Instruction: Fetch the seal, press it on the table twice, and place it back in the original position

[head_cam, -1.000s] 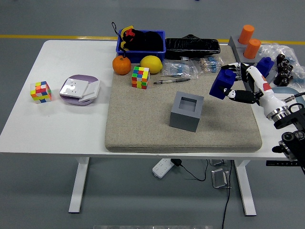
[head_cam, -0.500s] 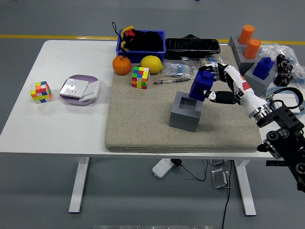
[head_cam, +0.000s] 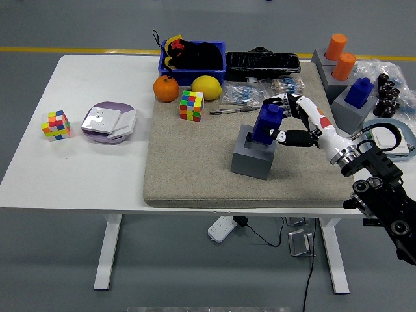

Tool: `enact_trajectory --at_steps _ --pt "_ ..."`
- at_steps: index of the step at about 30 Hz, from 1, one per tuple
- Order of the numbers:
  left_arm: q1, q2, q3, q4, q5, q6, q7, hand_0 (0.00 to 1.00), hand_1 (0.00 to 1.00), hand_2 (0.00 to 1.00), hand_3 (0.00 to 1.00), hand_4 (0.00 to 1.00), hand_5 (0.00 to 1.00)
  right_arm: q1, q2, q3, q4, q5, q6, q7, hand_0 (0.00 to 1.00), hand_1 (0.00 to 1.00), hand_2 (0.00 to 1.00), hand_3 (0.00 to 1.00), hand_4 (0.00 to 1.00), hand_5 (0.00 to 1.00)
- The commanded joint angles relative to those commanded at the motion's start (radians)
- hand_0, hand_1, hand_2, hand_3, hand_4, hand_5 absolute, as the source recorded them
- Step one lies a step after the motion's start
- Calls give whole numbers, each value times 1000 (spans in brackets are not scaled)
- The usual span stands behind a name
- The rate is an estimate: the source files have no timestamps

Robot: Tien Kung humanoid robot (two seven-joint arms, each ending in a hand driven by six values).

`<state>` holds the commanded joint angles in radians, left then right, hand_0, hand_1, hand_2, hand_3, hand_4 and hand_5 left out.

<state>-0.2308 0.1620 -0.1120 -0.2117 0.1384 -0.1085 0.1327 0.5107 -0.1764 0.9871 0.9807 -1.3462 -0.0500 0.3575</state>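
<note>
The seal (head_cam: 266,123) is a dark blue block with a knob on top. My right hand (head_cam: 286,120) is shut on it, white fingers around its right side. The seal's base is just over the square opening of the grey holder block (head_cam: 253,156) in the middle of the beige felt mat (head_cam: 195,175). The right arm comes in from the lower right. The left arm does not show.
A second blue seal (head_cam: 359,91) rests on a grey block at the right, behind it two orange cylinders (head_cam: 339,55). A Rubik's cube (head_cam: 192,105), pen (head_cam: 234,110), orange (head_cam: 166,89) and lemon (head_cam: 207,87) lie at the mat's back. Another cube (head_cam: 56,125) and a purple-and-white plate stack (head_cam: 109,121) are far left.
My right hand carried the blue seal leftward from the mat's right side, over the grey holder, and lowered it toward the holder's opening.
</note>
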Motion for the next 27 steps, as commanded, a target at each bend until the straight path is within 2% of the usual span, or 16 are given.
enact_trajectory --at_steps 14,27 --pt "5 -2 1 0 -1 0 0 813 813 785 836 789 419 5 9 -33 -18 6 1 2 453 365 378 410 674 2" --pt "5 -5 -1 1 0 0 0 813 813 785 835 789 419 8 17 -26 -25 -1 2 1 454 366 378 411 674 2"
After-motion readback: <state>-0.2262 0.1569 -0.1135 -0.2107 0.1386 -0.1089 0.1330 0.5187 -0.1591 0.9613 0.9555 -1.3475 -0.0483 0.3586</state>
